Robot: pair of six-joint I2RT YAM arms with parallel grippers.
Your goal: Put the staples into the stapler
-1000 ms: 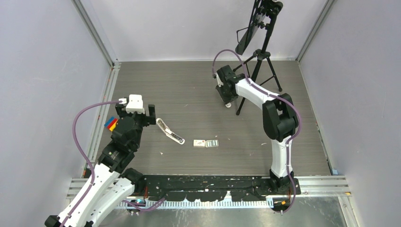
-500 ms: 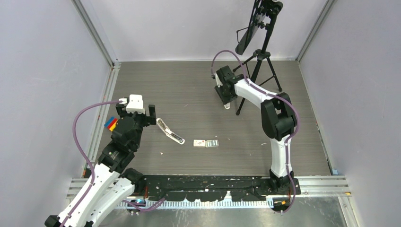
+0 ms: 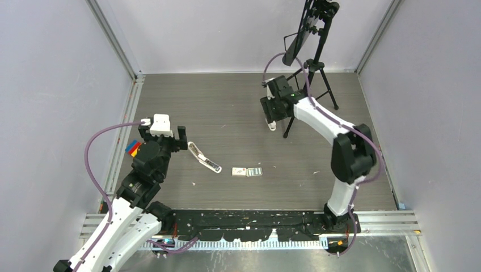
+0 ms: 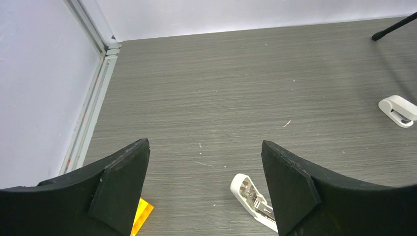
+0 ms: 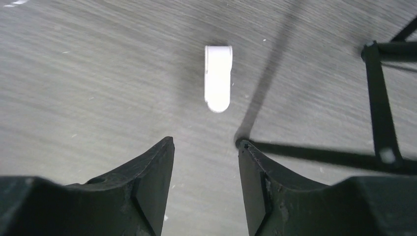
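The stapler point(image 3: 204, 157), long, slim and white with its silver channel facing up, lies on the grey floor just right of my left gripper point(image 3: 181, 138). In the left wrist view its tip point(image 4: 252, 199) shows by the right finger; that gripper point(image 4: 204, 157) is open and empty. The staples box point(image 3: 239, 171), white with red marks, and its grey tray point(image 3: 254, 171) lie side by side mid-floor. My right gripper point(image 3: 272, 113) is open and empty at the back. It hovers near the shorter white stapler point(image 3: 273, 126), which lies ahead of its fingers point(image 5: 218, 77).
A black tripod point(image 3: 309, 79) with a tilted panel stands at the back right; one leg point(image 5: 381, 103) lies close to my right gripper. A blue, red and yellow block point(image 3: 133, 148) sits at the left by the wall rail. Walls enclose three sides.
My right arm has swung its elbow out to the right, and its gripper has shifted slightly right near the short stapler. The left arm, stapler and staples box have not moved.
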